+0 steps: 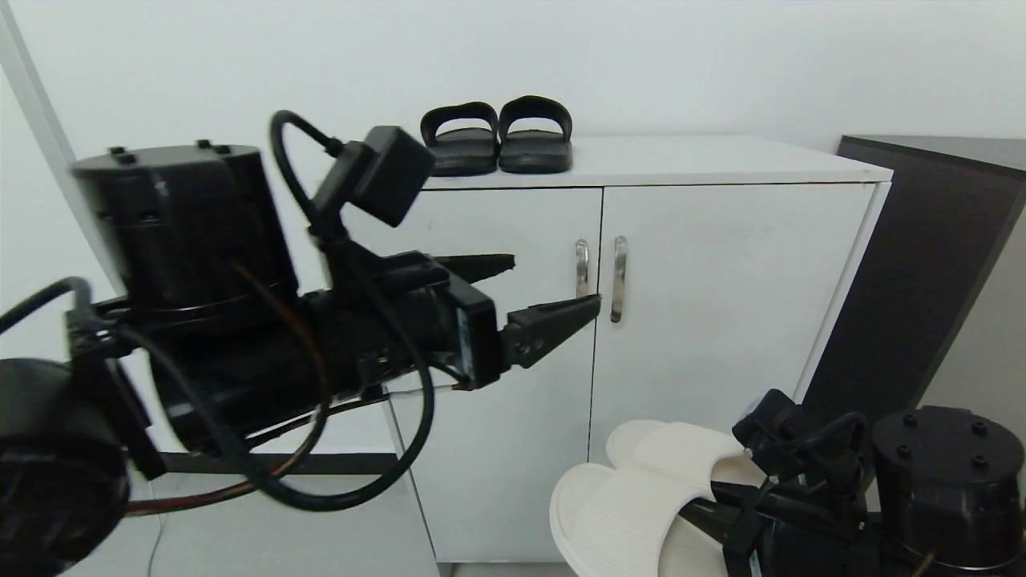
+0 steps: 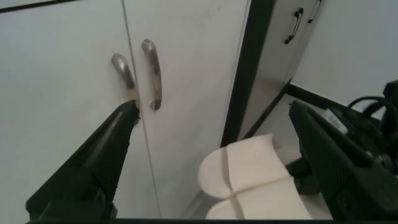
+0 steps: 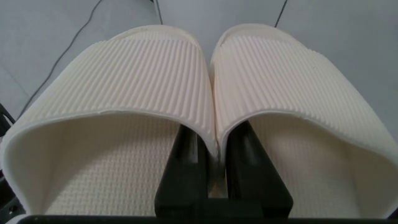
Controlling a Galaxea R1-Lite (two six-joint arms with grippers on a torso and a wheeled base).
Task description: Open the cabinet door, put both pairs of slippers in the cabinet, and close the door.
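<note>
The white cabinet [image 1: 721,264] has both doors shut, with two metal handles [image 1: 618,278] side by side at the middle seam. A pair of black slippers [image 1: 497,138] stands on its top. My left gripper [image 1: 556,279] is open in front of the left door, level with the handles; in the left wrist view one fingertip [image 2: 127,115] is right by the lower end of the left door's handle [image 2: 124,71]. My right gripper [image 3: 214,155] is shut on the pair of white slippers [image 1: 641,489], pinching their inner straps [image 3: 211,81] together, low before the right door.
A dark cabinet [image 1: 922,272] stands tight against the white cabinet's right side. A light wall runs behind both. Grey floor [image 1: 280,529] lies to the lower left, with a white post [image 1: 40,136] at the far left.
</note>
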